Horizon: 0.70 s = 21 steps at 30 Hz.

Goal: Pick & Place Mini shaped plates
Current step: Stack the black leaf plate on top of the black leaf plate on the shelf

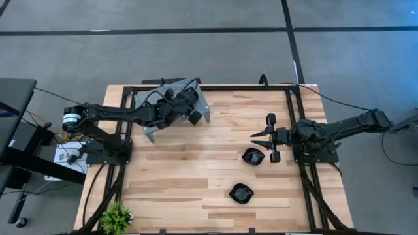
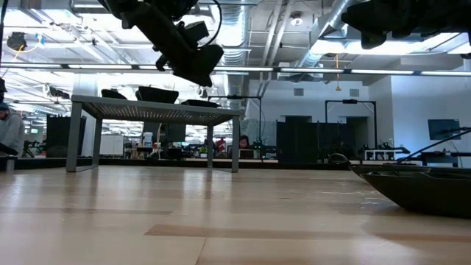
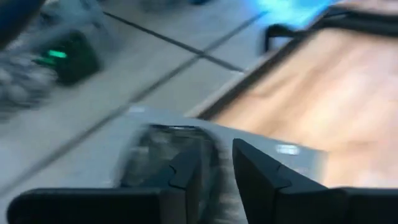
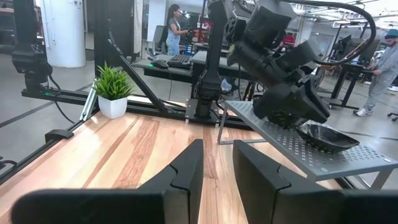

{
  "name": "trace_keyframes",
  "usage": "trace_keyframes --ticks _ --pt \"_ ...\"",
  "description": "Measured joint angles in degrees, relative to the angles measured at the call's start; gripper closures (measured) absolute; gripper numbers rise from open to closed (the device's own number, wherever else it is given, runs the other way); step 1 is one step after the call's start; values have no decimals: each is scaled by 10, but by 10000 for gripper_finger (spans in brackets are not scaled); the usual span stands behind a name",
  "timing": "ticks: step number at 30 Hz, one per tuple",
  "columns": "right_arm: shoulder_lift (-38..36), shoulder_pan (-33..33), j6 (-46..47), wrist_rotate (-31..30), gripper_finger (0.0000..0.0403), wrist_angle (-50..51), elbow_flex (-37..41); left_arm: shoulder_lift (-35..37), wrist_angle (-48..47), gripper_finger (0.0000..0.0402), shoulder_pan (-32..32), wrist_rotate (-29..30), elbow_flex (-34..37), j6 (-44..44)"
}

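1. I see two glossy black plates on the bare wood, well apart: one mid-right, one nearer the front edge.
2. More black plates sit on the stand.

I found no readable text, label, brand, number or sign in any view. On the left edge of the high view a black panel carried a pale mark, cut off and too small for me to read. The screens in the room behind the table showed nothing I could make out.
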<state>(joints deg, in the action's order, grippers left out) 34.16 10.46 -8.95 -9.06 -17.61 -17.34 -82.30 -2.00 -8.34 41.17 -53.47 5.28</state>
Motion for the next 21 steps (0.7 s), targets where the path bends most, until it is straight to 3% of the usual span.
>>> trace_keyframes --ticks 7,17,21 --pt "0 0 -6 0 321 0 0 -14 91 322 95 -207 -1 40" --pt "0 0 -6 0 321 -3 0 -140 257 335 268 -233 0 -58" --pt "0 0 -6 0 321 -6 0 -202 366 314 294 -292 0 -80"
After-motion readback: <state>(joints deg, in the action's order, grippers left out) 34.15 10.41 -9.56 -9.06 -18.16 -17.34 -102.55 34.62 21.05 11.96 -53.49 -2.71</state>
